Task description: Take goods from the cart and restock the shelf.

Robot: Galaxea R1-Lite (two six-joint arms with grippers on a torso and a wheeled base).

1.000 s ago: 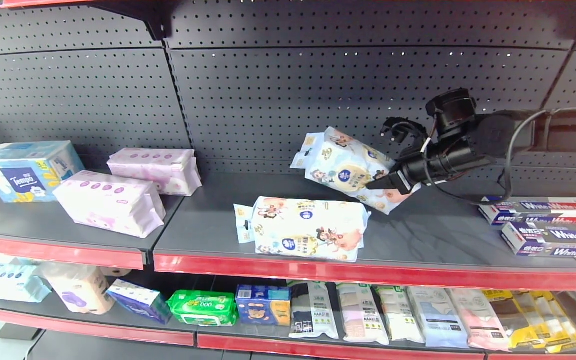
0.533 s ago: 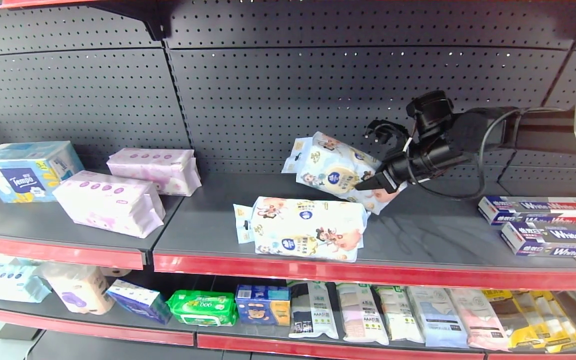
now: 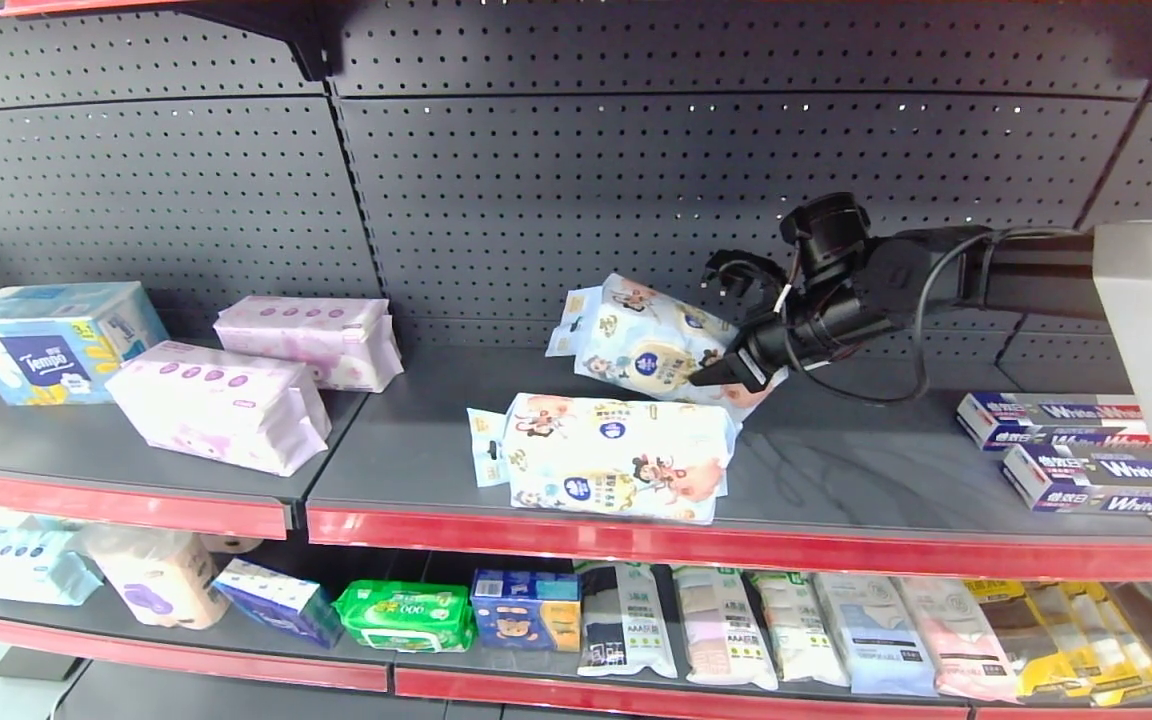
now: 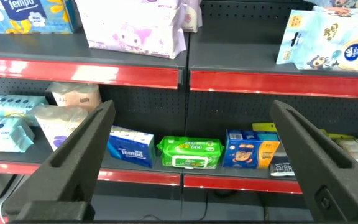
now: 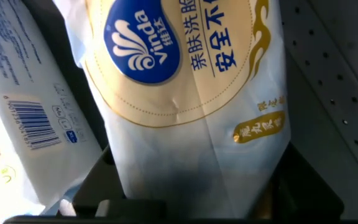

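My right gripper is shut on a white cartoon-printed tissue pack, held tilted just above the middle shelf, close to the pegboard back. The pack's lower end hangs right behind a matching pack that lies flat near the shelf's front edge. In the right wrist view the held pack sits between the black fingers, with the lying pack beside it. My left gripper is open and holds nothing, low in front of the shelves, facing the lower shelf.
Two pink tissue packs and a blue tissue box stand on the shelf's left bay. Toothpaste boxes lie at the right. Bare shelf lies between the packs and the toothpaste. The lower shelf carries several packets.
My right gripper has carried the tissue pack to the left and slightly down, closer to the lying pack. The left gripper has no earlier frame.
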